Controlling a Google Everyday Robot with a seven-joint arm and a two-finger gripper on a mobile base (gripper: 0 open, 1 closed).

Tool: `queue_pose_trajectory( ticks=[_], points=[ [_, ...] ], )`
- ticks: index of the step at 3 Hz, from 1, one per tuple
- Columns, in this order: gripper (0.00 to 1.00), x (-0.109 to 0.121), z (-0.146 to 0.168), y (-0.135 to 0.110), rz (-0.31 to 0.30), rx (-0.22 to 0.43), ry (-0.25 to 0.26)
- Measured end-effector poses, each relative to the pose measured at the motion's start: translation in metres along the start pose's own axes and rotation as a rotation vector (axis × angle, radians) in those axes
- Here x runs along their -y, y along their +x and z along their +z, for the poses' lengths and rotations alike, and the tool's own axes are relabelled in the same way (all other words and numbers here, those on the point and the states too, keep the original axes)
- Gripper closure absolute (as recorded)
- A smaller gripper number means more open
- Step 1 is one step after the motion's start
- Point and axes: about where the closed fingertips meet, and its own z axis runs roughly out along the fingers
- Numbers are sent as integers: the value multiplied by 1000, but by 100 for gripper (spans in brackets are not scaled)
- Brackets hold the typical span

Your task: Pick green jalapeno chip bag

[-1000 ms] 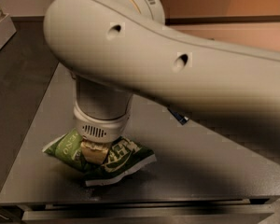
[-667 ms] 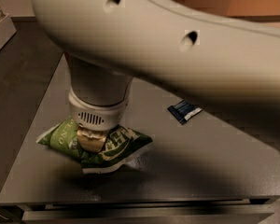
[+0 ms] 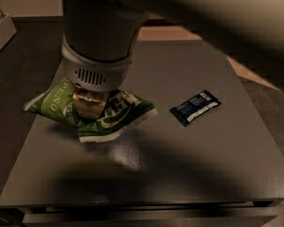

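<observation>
Gripper (image 3: 89, 105) sits left of centre in the frame, pointing down at a slight tilt under the thick pale wrist of the arm (image 3: 99, 27), which comes in from the top edge. Its tan fingers (image 3: 85, 109) are clamped together on the middle of the green jalapeno chip bag (image 3: 125, 109), and the foil bunches up around them. The bag's ends spread out to the left and right of the grip, with white lettering on the green and a white seam along the lower edge. A soft shadow lies on the surface just below and to the right of it.

Beneath is a flat dark grey table (image 3: 180, 174) with a dull metallic sheen, filling most of the frame. Darker ground runs along its left side, and a tan patch (image 3: 165, 32) shows past its far edge. The room is dim.

A small dark blue wrapper (image 3: 195, 107) lies flat on the table right of centre, well apart from the bag. At the upper left edge stands a pale box (image 3: 1, 32); its contents are cut off and cannot be made out.

Compared with a moment ago, the bag and gripper are higher in the frame, while the wrapper, then half hidden by the arm, is fully in sight in nearly the same spot.
</observation>
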Motion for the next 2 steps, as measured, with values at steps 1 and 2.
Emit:
queue_pose_trajectory(
  ticks=[1,2],
  points=[
    [100,15,-40,-13,-30,45,68],
    [100,15,-40,-13,-30,45,68]
  ],
)
